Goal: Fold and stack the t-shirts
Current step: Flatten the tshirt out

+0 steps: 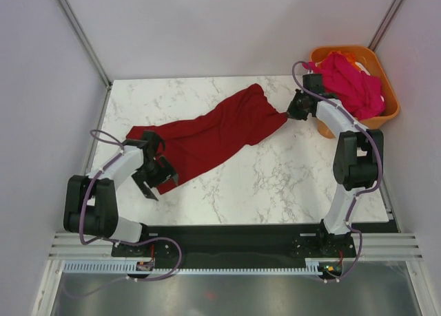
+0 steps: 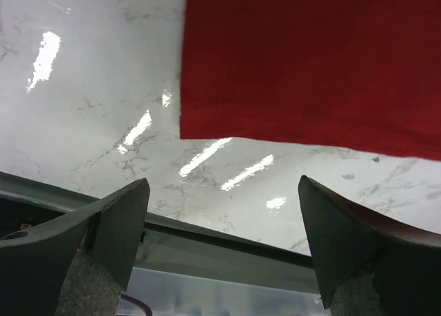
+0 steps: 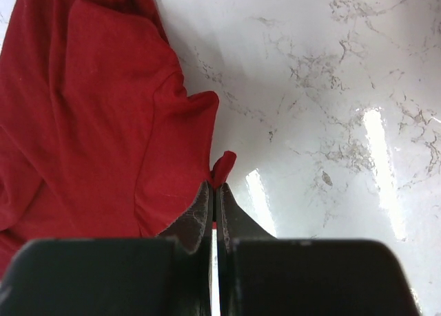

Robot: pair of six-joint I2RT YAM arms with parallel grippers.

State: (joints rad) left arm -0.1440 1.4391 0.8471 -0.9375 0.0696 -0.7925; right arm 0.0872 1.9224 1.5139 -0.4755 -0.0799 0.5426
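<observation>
A dark crimson red t-shirt [image 1: 207, 135] lies stretched diagonally across the marble table. My right gripper [image 1: 288, 114] is shut on its upper right corner; the right wrist view shows the jaws [image 3: 215, 186] pinching a small tuft of the red cloth [image 3: 103, 123]. At the shirt's lower left end my left gripper [image 1: 160, 182] stands open just off the hem. Its fingers [image 2: 124, 219] are wide apart with nothing between them, and the red shirt's edge [image 2: 310, 61] lies beyond the tips. A magenta pink t-shirt [image 1: 353, 83] is heaped in the tub at the back right.
An orange plastic tub [image 1: 389, 99] sits at the table's back right corner, beside the right arm. The table's near edge [image 2: 227, 230] runs just below the left fingertips. White walls enclose the marble table [image 1: 275, 178] on three sides.
</observation>
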